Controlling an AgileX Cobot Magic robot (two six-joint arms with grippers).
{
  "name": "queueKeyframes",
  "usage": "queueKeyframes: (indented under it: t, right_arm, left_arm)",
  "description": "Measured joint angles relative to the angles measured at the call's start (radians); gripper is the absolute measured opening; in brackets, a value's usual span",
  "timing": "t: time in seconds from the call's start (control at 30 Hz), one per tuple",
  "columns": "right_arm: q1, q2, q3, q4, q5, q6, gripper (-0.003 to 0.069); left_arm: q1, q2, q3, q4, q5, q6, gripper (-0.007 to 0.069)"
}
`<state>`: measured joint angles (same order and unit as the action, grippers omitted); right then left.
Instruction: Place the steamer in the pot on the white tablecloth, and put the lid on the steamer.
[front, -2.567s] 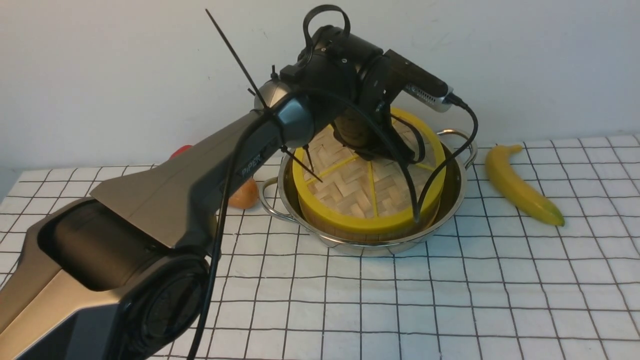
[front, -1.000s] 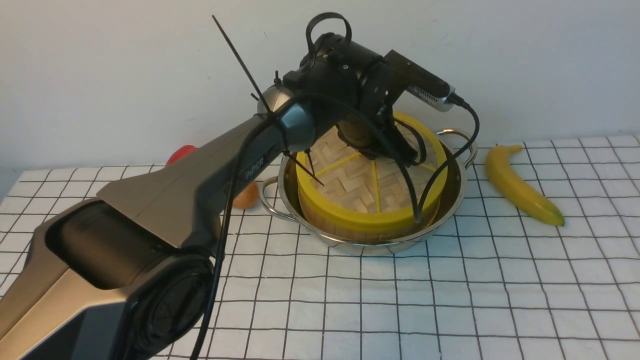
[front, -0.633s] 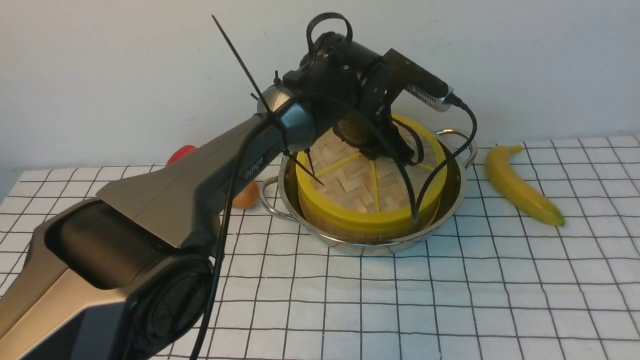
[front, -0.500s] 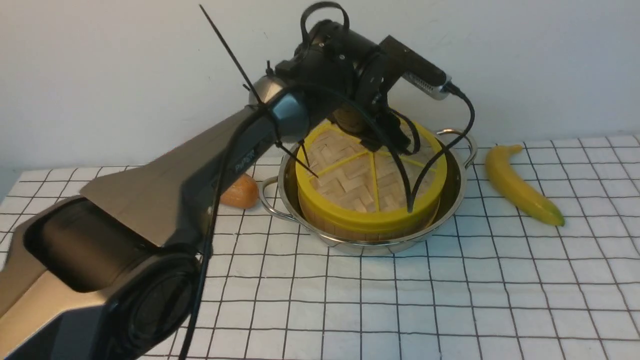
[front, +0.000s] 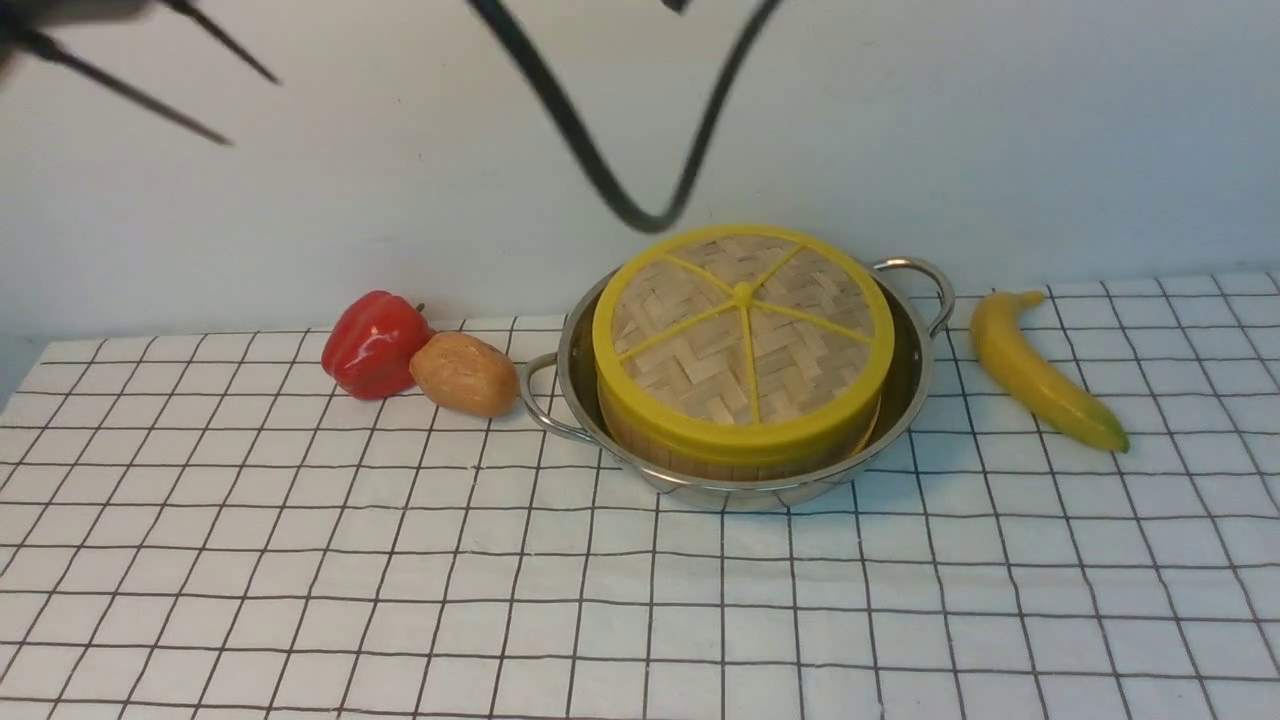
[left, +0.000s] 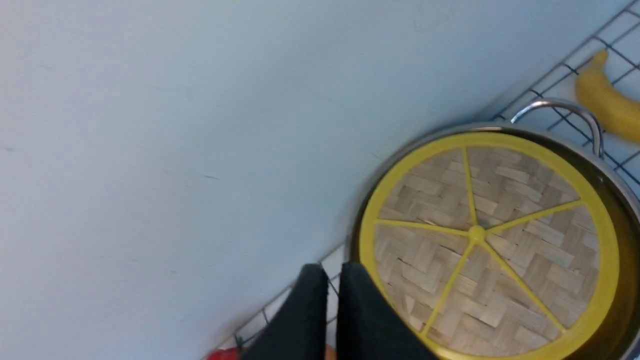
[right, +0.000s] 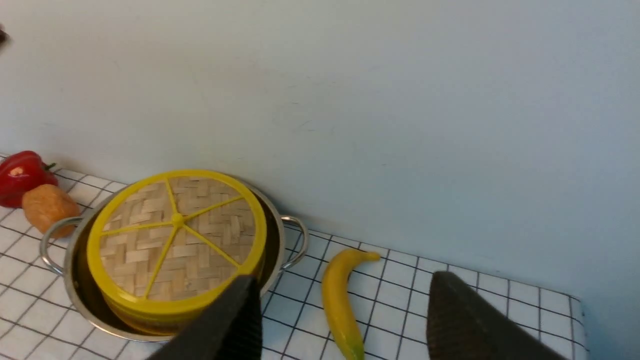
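Steamer (front: 690, 455) sits inside the stainless-steel pot (front: 712, 495) near the far edge of the surface (front: 640, 610), the woven-bamboo lid (front: 680, 350) resting on it. The left arm's jaws (left: 327, 280) are nearly together and empty; the right arm's jaws (right: 345, 315) stand apart.

White tablecloth (front: 640, 620) under pot (front: 700, 490), banana (front: 1040, 375)

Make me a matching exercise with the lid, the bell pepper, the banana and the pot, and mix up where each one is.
1. lid
2. bell pepper
3. banana
4. pot

A. right of the pot
B. on top of the steamer
C. around the steamer
D. at the far left of the four

1-B, 2-D, 3-A, 4-C
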<state>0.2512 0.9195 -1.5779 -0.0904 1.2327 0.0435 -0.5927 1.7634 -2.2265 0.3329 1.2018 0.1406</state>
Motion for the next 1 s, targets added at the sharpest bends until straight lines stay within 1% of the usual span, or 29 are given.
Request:
queueKeyframes:
  t: [0.07,0.13,0.17,0.2,0.23,0.27,0.3,0.33,0.37,0.4,0.43,0.53,0.57,0.6,0.63,0.73,0.87,0.9,1.0]
  right_arm:
    - [0.0,-0.028,0.033,-0.023,-0.004,0.0,0.0332]
    - [0.0,-0.064,0.093,-0.04,-0.006,0.0,0.0245]
    - [0.0,-0.082,0.11,-0.044,-0.006,0.0,0.0224]
    - [0.0,-0.115,0.158,-0.05,-0.006,0.0,0.0174]
    - [0.0,-0.145,0.214,-0.054,-0.006,0.0,0.0134]
    - [0.0,-0.198,0.274,-0.057,-0.006,0.0,0.0078]
    - [0.0,-0.256,0.363,-0.059,-0.023,0.0,0.0027]
    - [0.0,-0.296,0.413,-0.062,-0.05,0.001,-0.0001]
    - [0.0,-0.366,0.499,-0.066,-0.098,0.004,-0.0012]
    - [0.0,-0.375,0.51,-0.066,-0.105,0.005,-0.0012]
    - [0.0,-0.451,0.599,-0.068,-0.154,0.013,-0.0013]
    - [0.0,-0.564,0.736,-0.068,-0.235,0.042,-0.0013]
    - [0.0,-0.593,0.772,-0.066,-0.248,0.054,-0.0013]
    - [0.0,-0.603,0.778,-0.065,-0.25,0.057,-0.0013]
    - [0.0,-0.627,0.818,-0.059,-0.26,0.068,-0.0013]
    - [0.0,-0.655,0.871,-0.048,-0.267,0.079,-0.0013]
    - [0.0,-0.659,0.895,-0.044,-0.27,0.081,-0.001]
    - [0.0,-0.659,0.895,-0.044,-0.27,0.081,-0.0009]
    - [0.0,-0.659,0.898,-0.015,-0.27,0.082,-0.0006]
  left_arm:
    - [0.0,-0.067,0.0,-0.003,0.008,0.005,-0.0022]
    - [0.0,-0.128,0.003,-0.019,0.009,0.007,-0.0023]
    - [0.0,-0.145,0.006,-0.024,0.009,0.007,-0.0023]
    - [0.0,-0.19,0.019,-0.04,0.009,0.01,-0.0023]
    - [0.0,-0.239,0.043,-0.058,0.008,0.014,-0.0023]
    - [0.0,-0.282,0.071,-0.078,0.008,0.019,-0.0023]
    - [0.0,-0.372,0.15,-0.103,0.008,0.028,-0.0023]
    - [0.0,-0.432,0.216,-0.115,0.004,0.029,-0.0023]
    - [0.0,-0.508,0.311,-0.124,-0.013,0.029,-0.0023]
    - [0.0,-0.521,0.328,-0.126,-0.019,0.029,-0.0023]
    - [0.0,-0.628,0.476,-0.133,-0.061,0.026,-0.0023]
    - [0.0,-0.831,0.777,-0.139,-0.169,-0.009,-0.0023]
    - [0.0,-0.896,0.877,-0.139,-0.205,-0.028,-0.0023]
    - [0.0,-0.908,0.897,-0.139,-0.22,-0.031,-0.0023]
    - [0.0,-0.995,1.031,-0.139,-0.266,-0.054,-0.0023]
    - [0.0,-1.162,1.278,-0.138,-0.349,-0.086,-0.0023]
    - [0.0,-1.349,1.502,-0.127,-0.394,-0.141,-0.0023]
    - [0.0,-1.349,1.502,-0.127,-0.395,-0.141,-0.0023]
    - [0.0,-1.432,1.559,-0.135,-0.399,-0.203,-0.0022]
